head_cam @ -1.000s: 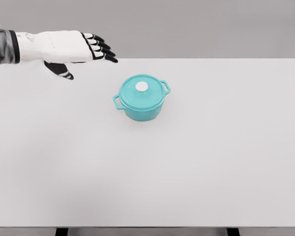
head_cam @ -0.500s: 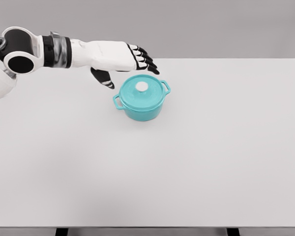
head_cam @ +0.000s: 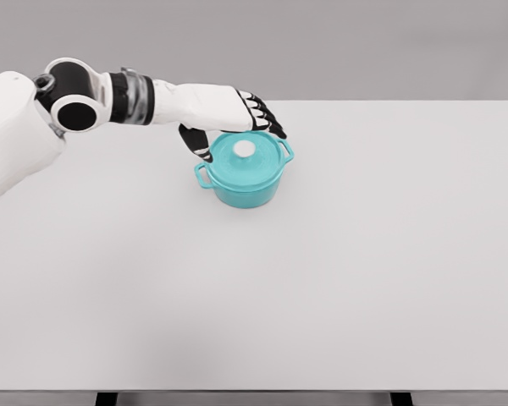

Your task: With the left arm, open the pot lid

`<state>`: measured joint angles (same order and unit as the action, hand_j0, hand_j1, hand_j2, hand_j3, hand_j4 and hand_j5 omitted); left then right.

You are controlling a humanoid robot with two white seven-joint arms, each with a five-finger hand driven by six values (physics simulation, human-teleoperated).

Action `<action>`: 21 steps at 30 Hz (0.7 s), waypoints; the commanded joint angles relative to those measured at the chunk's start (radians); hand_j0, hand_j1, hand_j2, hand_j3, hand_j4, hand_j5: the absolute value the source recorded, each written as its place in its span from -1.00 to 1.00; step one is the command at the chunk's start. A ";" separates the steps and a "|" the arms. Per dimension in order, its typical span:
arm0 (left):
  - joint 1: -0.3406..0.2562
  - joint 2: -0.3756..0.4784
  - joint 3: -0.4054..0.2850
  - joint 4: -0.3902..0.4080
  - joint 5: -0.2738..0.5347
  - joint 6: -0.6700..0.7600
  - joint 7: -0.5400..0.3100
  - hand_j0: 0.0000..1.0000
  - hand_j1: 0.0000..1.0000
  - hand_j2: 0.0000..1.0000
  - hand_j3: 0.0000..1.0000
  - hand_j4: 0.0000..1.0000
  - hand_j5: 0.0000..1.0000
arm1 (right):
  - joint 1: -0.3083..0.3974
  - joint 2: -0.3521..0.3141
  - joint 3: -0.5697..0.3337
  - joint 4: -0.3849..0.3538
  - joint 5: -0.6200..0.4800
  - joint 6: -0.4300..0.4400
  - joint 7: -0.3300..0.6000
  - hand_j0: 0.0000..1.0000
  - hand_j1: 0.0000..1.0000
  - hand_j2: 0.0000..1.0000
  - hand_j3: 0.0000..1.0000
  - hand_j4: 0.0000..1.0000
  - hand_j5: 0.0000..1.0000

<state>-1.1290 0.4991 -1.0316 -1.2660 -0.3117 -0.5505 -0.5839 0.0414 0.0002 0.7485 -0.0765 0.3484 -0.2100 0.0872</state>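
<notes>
The left hand hovers over the round teal lidded pot, fingers spread, holding nothing. The pot sits on the white bench.

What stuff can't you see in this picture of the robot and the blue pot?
- Inside of the pot: head view, hidden by the lid, which is still on.
- Whether the left hand touches the lid: its fingers overlap the pot's far rim.
- Right arm: out of view.
- Table legs: cut off at the bottom edge.
</notes>
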 commanded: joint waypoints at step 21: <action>0.008 -0.073 -0.016 0.088 -0.075 0.003 0.001 0.52 0.52 0.52 0.52 0.52 0.52 | 0.000 0.000 0.000 0.000 0.000 0.000 0.000 1.00 1.00 1.00 1.00 1.00 1.00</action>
<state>-1.1213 0.4268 -1.0456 -1.1788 -0.3894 -0.5499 -0.5841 0.0414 0.0002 0.7485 -0.0765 0.3484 -0.2100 0.0872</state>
